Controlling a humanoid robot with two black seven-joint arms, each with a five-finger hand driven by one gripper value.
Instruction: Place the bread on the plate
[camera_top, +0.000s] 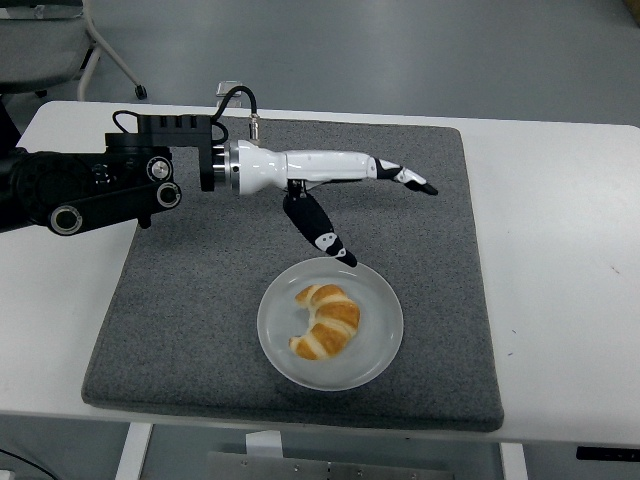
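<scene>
A golden croissant (326, 321) lies on the white plate (376, 347), which sits on the front part of the grey mat (400, 190). My left hand (380, 215) is raised above and behind the plate, well apart from the bread. Its white fingers (400, 174) stretch out straight to the right and the thumb (320, 230) points down toward the plate's far rim. The hand is open and holds nothing. The black left arm (90, 185) comes in from the left edge. My right arm does not show.
The grey mat covers the middle of the white table (560, 250). A chair base (95, 50) and a small grey object (229, 90) are on the floor beyond the table's far edge.
</scene>
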